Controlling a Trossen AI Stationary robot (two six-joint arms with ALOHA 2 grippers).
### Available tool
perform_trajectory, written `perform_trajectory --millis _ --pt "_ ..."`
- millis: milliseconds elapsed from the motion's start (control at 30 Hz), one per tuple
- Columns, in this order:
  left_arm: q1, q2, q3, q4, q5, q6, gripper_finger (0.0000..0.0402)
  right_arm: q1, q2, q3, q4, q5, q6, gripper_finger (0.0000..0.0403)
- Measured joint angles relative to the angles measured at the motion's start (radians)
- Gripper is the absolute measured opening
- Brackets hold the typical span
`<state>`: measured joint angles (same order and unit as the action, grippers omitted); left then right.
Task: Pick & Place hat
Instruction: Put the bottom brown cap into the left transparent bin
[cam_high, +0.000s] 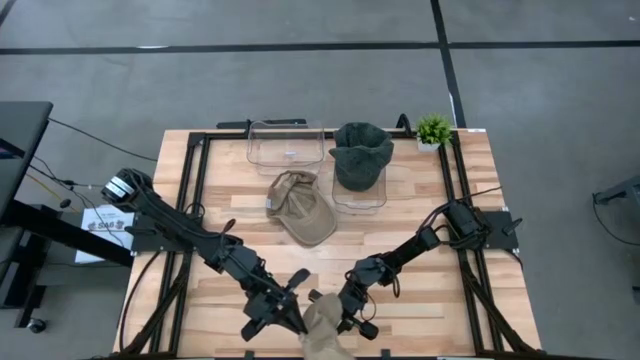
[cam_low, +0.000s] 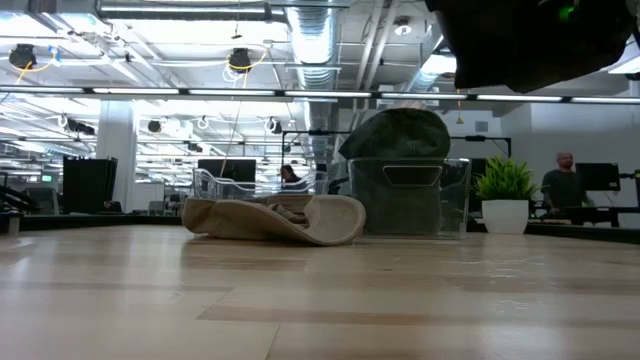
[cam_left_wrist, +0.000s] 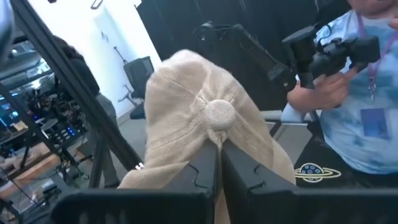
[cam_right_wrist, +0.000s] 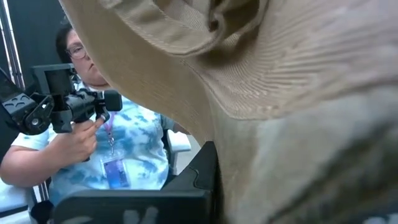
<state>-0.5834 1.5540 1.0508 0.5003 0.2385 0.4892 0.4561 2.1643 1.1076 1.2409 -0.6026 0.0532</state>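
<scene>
A tan hat (cam_high: 326, 325) hangs between my two grippers above the table's near edge; its lower part runs out of the high view. In the left wrist view its crown with the round top button (cam_left_wrist: 219, 115) faces the camera. My left gripper (cam_high: 297, 318) is shut on it from the left and my right gripper (cam_high: 345, 315) from the right. A second tan cap (cam_high: 303, 208) lies on the table's middle, resting on its brim and crown. A dark green hat (cam_high: 360, 152) sits on a clear bin (cam_high: 360, 195). My left gripper pinches the crown cloth just beside the top button (cam_left_wrist: 217, 138) between its two shut fingers (cam_left_wrist: 199, 177). The fingers come level, slanting in from the table's left. The hat is lifted clear of the table. My right gripper is shut on the hat from the table's right. The hat's own cloth (cam_right_wrist: 286, 155) drapes over the fingers and hides the place of contact. The hat hangs clear of the table.
A second clear bin (cam_high: 285, 143) stands at the far middle and a small potted plant (cam_high: 433, 130) at the far right. A person (cam_left_wrist: 354, 118) holding a device stands just beyond the near edge. Bare wood lies between the lying cap and my grippers.
</scene>
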Motion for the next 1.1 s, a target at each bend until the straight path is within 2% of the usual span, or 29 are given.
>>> perform_trajectory --millis 167,300,467,633,800,967,1100 --pt "-0.004 -0.025 0.0 -0.006 0.002 0.0 0.001 0.0 0.0 0.0 -0.027 0.008 0.028 0.0021" --pt "-0.004 -0.029 0.0 -0.007 0.002 -0.002 0.0009 0.001 0.0 0.0 -0.03 0.069 0.052 0.0047" --pt "-0.004 -0.028 0.0 -0.008 0.002 -0.021 0.0009 0.001 0.0 0.0 -0.057 0.142 0.052 0.0103" --pt "-0.004 -0.047 0.0 -0.018 0.002 -0.045 0.0009 -0.007 0.0 0.0 -0.079 0.139 0.056 0.017" --pt "-0.004 -0.116 0.0 -0.097 0.002 -0.093 0.0009 -0.037 0.0 0.0 -0.086 0.126 0.149 0.0218" --pt "-0.007 -0.209 0.0 -0.181 -0.016 -0.171 0.0009 -0.067 -0.001 0.0 -0.088 0.084 0.213 0.0237" --pt "-0.019 -0.284 -0.001 -0.274 -0.073 -0.25 0.0009 -0.081 -0.005 -0.001 -0.089 0.074 0.236 0.0237"
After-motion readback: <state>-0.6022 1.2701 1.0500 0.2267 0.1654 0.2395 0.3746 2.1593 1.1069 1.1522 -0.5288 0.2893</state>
